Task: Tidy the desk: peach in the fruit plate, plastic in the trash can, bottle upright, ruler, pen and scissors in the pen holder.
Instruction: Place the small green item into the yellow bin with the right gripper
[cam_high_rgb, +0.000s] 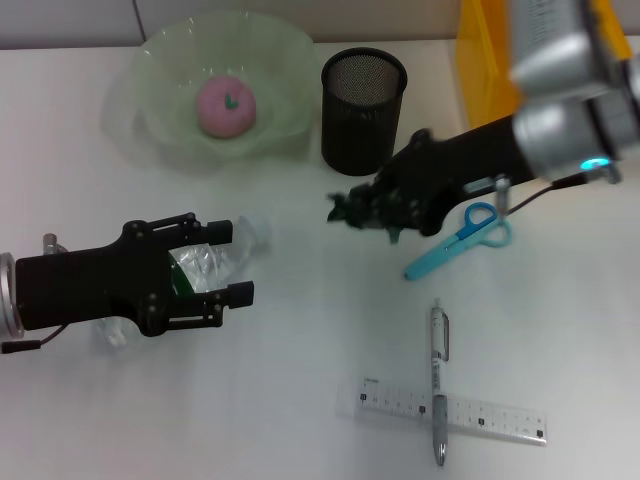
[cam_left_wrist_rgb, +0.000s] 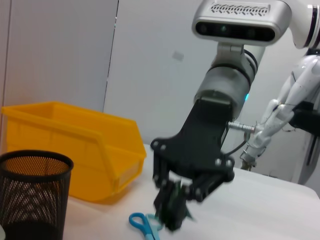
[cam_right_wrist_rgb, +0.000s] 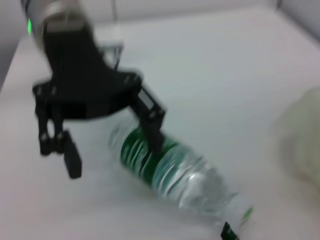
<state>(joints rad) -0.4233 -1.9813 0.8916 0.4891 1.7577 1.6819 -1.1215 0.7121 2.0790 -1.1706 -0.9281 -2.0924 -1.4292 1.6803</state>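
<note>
Left claw (cam_high_rgb: 232, 262): spread wide over the lying bottle (cam_high_rgb: 222, 258), one finger on each side, not closed on it.
Right claw (cam_high_rgb: 352, 210): hung above the worktop (cam_high_rgb: 300, 400) beside the pen holder (cam_high_rgb: 363, 97), closed on a dark crumpled scrap (cam_left_wrist_rgb: 172, 205).
Peach (cam_high_rgb: 227, 105): lay in the fruit plate (cam_high_rgb: 170, 120).
Scissors (cam_high_rgb: 462, 238): flat under the right arm.
Pen (cam_high_rgb: 439, 380): lay across the ruler (cam_high_rgb: 480, 415).
Yellow bin (cam_left_wrist_rgb: 85, 145): stood to the right of the holder.

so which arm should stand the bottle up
Left. The left gripper is open right over the lying bottle, while the right gripper is across the desk, shut on dark plastic.
</note>
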